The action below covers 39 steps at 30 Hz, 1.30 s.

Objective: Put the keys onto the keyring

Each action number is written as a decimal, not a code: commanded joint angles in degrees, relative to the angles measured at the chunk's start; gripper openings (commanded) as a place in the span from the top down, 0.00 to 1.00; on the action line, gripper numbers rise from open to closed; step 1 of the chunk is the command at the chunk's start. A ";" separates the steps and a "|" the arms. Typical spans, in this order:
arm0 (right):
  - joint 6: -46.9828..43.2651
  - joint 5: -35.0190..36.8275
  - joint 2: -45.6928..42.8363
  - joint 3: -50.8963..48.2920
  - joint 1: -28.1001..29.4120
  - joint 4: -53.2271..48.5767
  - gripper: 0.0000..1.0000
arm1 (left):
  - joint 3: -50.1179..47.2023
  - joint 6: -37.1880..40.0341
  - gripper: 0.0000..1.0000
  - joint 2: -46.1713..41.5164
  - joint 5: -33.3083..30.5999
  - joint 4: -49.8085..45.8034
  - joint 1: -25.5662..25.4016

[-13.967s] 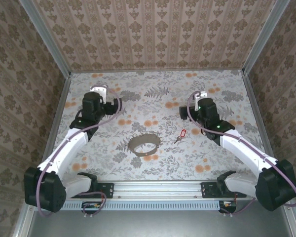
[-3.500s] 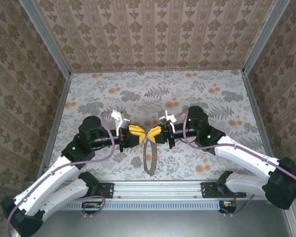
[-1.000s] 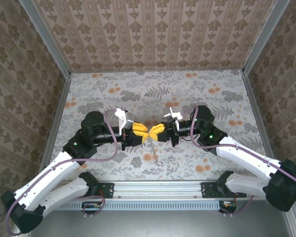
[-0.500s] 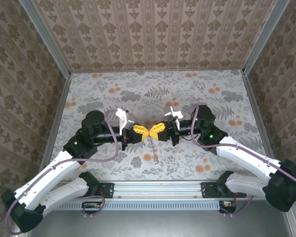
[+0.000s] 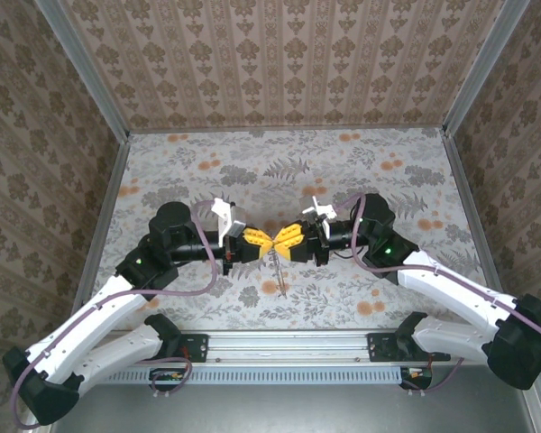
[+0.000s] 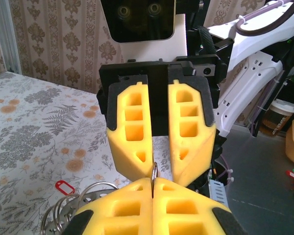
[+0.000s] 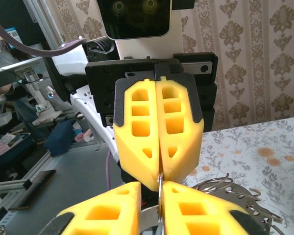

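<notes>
- Keyring (image 5: 279, 275): seen edge-on from the top camera as a thin dark line. Its long axis runs from the meeting fingertips towards the near edge of the table (image 5: 207, 171). Its upper end is at the fingertips and its lower end lies nearest the arm bases.
- Keyring, wrist views: a thin strip of metal rim stands upright in the seam between the yellow fingers. More silvery wire loops show low down beneath the fingers.
- Left gripper (image 5: 268, 244): lies roughly level and points right, at mid-table. Its yellow fingers (image 6: 122, 210) are pressed together with no gap — clamped on the rim of the keyring, which rises straight out of the seam.
- Right gripper (image 5: 279, 244): lies roughly level and points left, tip to tip with the left gripper. Its fingers (image 6: 132, 132) stand slightly apart, with a narrow dark slot between them. The rim sits in that slot, but the slot looks wider than the wire, so the jaws are a little open rather than clamped.
- Keys (image 6: 64, 187): only the small red oblong tag can be made out, low on the patterned cloth just beside the wire loops. Whether it touches them cannot be told — the metal key itself is too small to identify.
</notes>
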 commanded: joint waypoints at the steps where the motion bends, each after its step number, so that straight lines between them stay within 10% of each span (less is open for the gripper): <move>1: -0.74 0.52 -2.09 -1.42 -0.24 -0.99 0.89 | 1.01 1.19 1.00 -0.16 1.73 1.84 1.03; 17: -3.13 2.54 -4.07 -3.14 -0.64 -0.24 1.00 | 0.66 0.94 1.00 -0.02 2.62 1.49 1.04; 22: -0.81 2.20 -4.43 -4.29 -0.64 4.71 1.00 | 1.02 1.17 0.73 2.16 2.58 1.23 0.29; 39: 11.32 2.49 -0.21 -7.81 -0.30 25.08 1.00 | 0.98 0.98 0.86 2.79 2.49 3.91 -1.17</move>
